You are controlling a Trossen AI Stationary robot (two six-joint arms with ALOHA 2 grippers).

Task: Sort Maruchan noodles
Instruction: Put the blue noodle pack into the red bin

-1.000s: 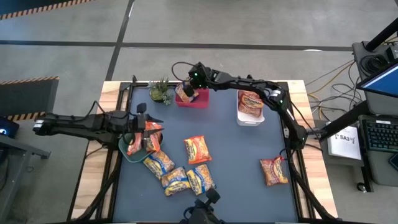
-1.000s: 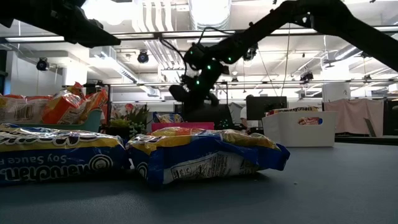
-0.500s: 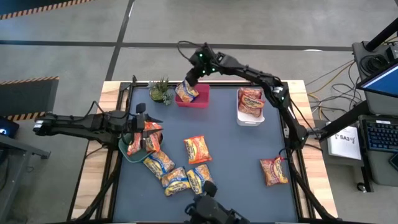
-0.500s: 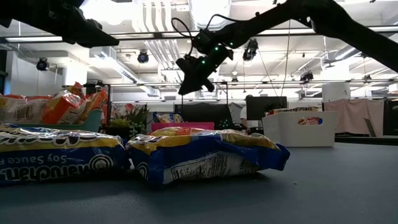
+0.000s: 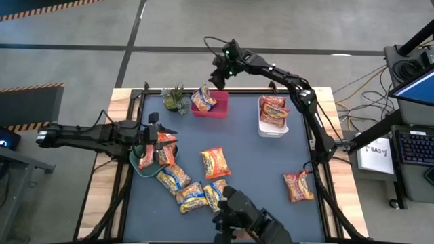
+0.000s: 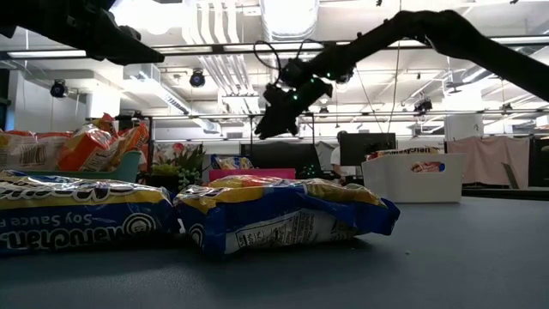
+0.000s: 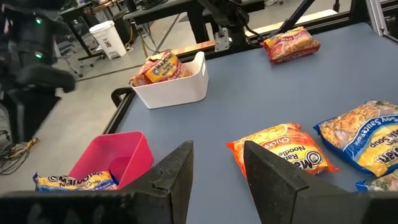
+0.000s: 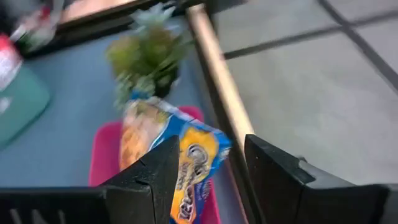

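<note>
The right gripper [image 5: 218,76] is found raised above the far edge of the table, just beyond the pink bin [image 5: 218,108]; its fingers [image 8: 273,180] are seen parted with nothing between them, where a second ago they were closed on a yellow-and-blue packet [image 5: 203,99] low over that bin; the packet is now seen released and propped half upright in the pink bin, leaning over its rim beside the small green plant [image 5: 175,99]; the delivery of this item is therefore judged incomplete, and the arm is judged still needed for this packet. The left gripper [image 5: 157,141] is held over the green tray [image 5: 136,167] at the left side of the table, jaws partly parted and empty in its own view, unchanged over the interval. Orange packets [image 5: 273,112] are noted in the white bin [image 5: 273,131], a rigid smooth-walled tub; further packets are seen heaped on the green tray. Unsorted stock remains on the dark matte table top [image 5: 258,169]: one orange packet [image 5: 214,163] at centre, yellow-and-blue packets [image 5: 191,194] near the front edge, one red packet [image 5: 298,186] well apart at the right. All packets are flat, rectangular, of crinkly glossy film, judged light and liable to slide; the sort is judged roughly half done.
</note>
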